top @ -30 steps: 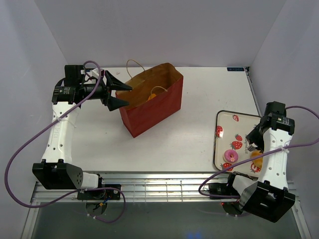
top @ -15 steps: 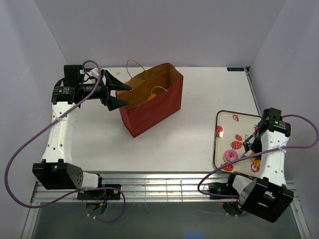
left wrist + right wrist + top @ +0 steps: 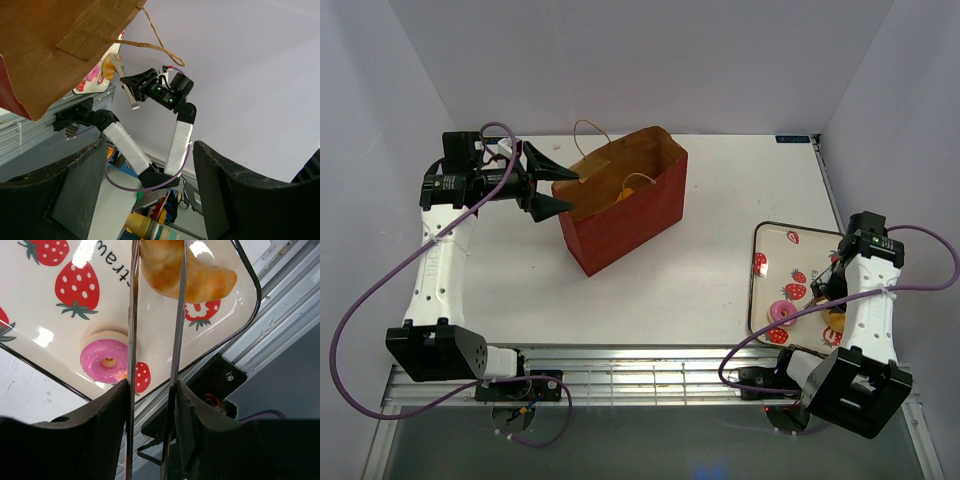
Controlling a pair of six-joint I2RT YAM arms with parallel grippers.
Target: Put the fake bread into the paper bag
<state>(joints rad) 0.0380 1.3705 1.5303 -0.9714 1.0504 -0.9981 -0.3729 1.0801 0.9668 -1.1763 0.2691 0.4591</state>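
The paper bag (image 3: 625,215) stood upright on the table (image 3: 720,180) with its mouth open. In the top view we saw one orange croissant (image 3: 633,186) lying inside it, partly hidden by the bag's near wall. The strawberry tray (image 3: 775,245) at the right held the pink doughnut (image 3: 783,313) and a second croissant (image 3: 162,262). From above, the right arm covered most of that croissant. The right wrist view showed it plainly, though cut off at the top edge.

In that view the right gripper (image 3: 151,385) was closed on the silver tongs (image 3: 132,315), its fingers pressing both blades. One blade ran along the second croissant's left edge and the other crossed in front of it. The blade tips lay out of frame, so we could not tell whether they pinched it.

The left gripper (image 3: 568,191) hung just beside the bag's left corner, fingers spread and nothing between them. Its wrist view gave only the bag's tan corner and a cord handle (image 3: 150,46), not the contents.
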